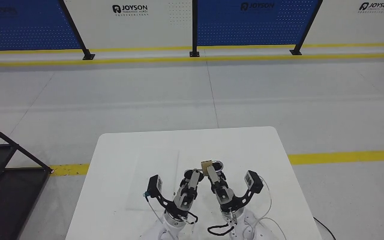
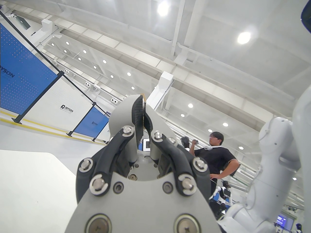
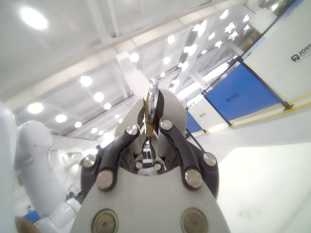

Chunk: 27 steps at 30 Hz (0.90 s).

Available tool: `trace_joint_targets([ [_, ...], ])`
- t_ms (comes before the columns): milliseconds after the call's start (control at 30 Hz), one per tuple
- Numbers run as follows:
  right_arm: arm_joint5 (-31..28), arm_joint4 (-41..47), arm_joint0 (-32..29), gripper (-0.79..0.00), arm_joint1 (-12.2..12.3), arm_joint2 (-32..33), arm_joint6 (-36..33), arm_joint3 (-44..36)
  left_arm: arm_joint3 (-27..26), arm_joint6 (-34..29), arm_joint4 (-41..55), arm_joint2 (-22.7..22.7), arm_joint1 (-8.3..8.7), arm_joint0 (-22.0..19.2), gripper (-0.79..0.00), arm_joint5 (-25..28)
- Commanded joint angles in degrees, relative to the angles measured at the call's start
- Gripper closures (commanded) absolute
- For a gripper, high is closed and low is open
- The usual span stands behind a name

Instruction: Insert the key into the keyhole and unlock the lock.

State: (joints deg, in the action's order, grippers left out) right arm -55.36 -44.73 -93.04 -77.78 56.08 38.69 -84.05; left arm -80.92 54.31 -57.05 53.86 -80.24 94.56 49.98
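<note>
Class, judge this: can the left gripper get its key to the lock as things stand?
Probably yes: the left gripper, shut on the key, sits beside the lock in the right gripper, nothing visibly between them.

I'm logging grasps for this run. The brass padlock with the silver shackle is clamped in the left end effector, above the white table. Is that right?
No. The brass padlock with the silver shackle is clamped in the right end effector, not the left end effector, as the right wrist view shows. It is above the white table.
</note>
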Motion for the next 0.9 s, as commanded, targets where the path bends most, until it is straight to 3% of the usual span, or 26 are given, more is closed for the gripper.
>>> trace_joint_targets([
  [0, -0.17, -0.31, -0.14, 0.0, 0.01, 0.19, -0.26, -0.19, 0.09, 0.13, -0.5, 0.14, 0.03, 0.03, 0.0, -0.13],
  [167, -0.22, -0.52, -0.44, 0.0, -0.05, 0.5, -0.24, -0.4, 0.24, 0.71, -1.71, 0.23, 0.11, 0.12, 0.0, -0.71],
  [200, -0.18, -0.51, -0.48, 0.0, -0.08, 0.55, -0.15, -0.44, 0.26, 0.77, -1.83, 0.2, 0.13, 0.11, -0.074, -0.77],
  [233, -0.18, -0.55, -0.51, 0.0, -0.11, 0.57, -0.14, -0.45, 0.29, 0.88, -1.9, 0.19, 0.14, 0.11, -0.234, -0.88],
  [333, -0.14, -0.47, -0.56, 0.0, -0.19, 0.63, -0.13, -0.42, 0.24, 1.01, -1.85, 0.06, 0.16, 0.1, -0.342, -1.01],
  [667, -0.29, -0.08, -0.76, 0.0, -0.38, 1.01, -0.36, -0.52, 0.04, 0.97, -1.63, -0.07, 0.34, 0.08, -0.342, -0.97],
  [867, -0.57, 0.52, -0.92, 0.0, -0.39, 1.6, -0.83, -0.64, -0.42, 0.69, -0.52, 0.76, 0.59, 0.28, -0.299, -0.69],
])
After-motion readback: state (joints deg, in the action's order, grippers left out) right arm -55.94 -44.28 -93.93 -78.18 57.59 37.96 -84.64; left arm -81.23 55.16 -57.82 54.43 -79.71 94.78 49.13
